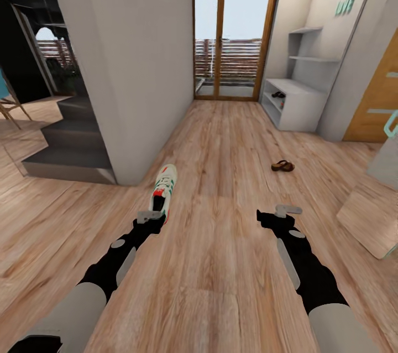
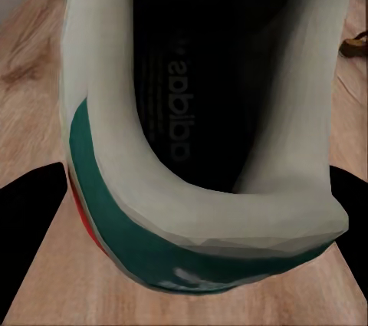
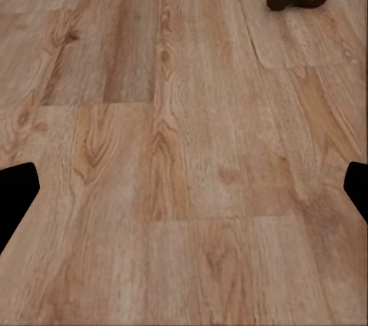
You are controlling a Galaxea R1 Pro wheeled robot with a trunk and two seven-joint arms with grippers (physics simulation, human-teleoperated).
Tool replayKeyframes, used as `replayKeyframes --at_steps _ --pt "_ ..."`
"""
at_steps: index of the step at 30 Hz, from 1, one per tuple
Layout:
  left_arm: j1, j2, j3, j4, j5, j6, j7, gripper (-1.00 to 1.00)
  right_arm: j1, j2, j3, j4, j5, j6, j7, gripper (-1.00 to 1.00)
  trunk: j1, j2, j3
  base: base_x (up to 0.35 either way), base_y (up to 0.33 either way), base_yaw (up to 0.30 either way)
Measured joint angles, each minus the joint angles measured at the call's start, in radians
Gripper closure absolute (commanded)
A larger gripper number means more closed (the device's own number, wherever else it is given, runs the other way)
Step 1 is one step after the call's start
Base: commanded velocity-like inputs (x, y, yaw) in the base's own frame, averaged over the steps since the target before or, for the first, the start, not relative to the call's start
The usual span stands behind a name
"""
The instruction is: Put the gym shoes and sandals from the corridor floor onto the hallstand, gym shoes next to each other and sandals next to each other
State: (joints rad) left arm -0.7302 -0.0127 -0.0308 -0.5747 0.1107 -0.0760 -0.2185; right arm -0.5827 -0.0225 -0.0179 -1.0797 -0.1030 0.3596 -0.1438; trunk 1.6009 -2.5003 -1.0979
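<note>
Head camera overlooks corridor floor (image 1: 221,264); left wrist hugs gym shoe (image 2: 199,149).

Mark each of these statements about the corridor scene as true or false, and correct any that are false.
1. A gym shoe lies on the corridor floor just ahead of the left pincer. True.
2. The sandal on the floor rests on top of the hallstand. False: it lies on the planks, well short of the stand.
3. The right pincer grips a sandal. False: its wrist view shows bare floor between the fingers.
4. The left wrist view looks into the shoe's dark opening. True.
5. The hallstand stands near the glass door at the corridor's end. True.
</note>
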Motion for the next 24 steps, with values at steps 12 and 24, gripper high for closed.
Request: replayKeyframes --at_steps 12,24 --pt "0.0 -0.001 -0.001 0.0 0.0 0.0 0.0 1.0 0.0 0.0 0.0 0.0 0.0 0.0 0.0 -1.0 0.0 0.0 0.0 0.347 0.0 -0.01" --pt "0.0 0.0 -0.002 0.0 0.0 0.001 0.0 1.0 0.0 0.0 0.0 0.0 0.0 -0.006 0.0 -1.0 0.0 0.0 0.0 0.347 0.0 0.0"
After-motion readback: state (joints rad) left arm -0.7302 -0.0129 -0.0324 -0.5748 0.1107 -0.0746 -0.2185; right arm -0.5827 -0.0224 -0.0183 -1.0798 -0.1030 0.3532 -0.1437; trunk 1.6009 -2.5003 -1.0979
